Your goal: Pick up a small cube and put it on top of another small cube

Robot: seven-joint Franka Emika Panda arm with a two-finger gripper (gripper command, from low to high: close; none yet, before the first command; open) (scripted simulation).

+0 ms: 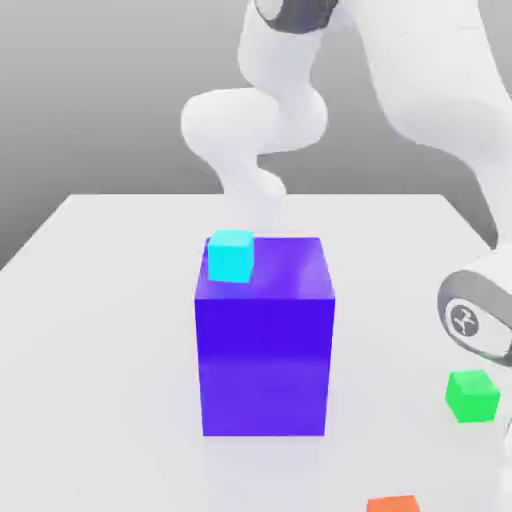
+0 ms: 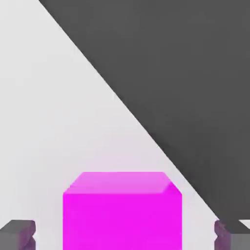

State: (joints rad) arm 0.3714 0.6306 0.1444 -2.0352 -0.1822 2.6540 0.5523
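Note:
A small magenta cube (image 2: 122, 212) rests on the white table (image 2: 53, 112). My gripper (image 2: 124, 235) straddles it, with one dark fingertip (image 2: 17, 235) on one side and the other fingertip (image 2: 233, 235) on the opposite side. A gap of bare table shows between each fingertip and the cube, so the jaws are open and not touching it. In the exterior view, a small cyan cube (image 1: 231, 255) sits on a top corner of a big blue block (image 1: 265, 345). A small green cube (image 1: 472, 395) lies on the table at the exterior view's right, below an arm joint (image 1: 475, 320).
A small orange cube (image 1: 393, 504) lies at the lower edge of the exterior view. The white arm (image 1: 270, 120) rises behind the blue block. In the hand view the table's edge (image 2: 146, 132) runs diagonally, with dark floor beyond it.

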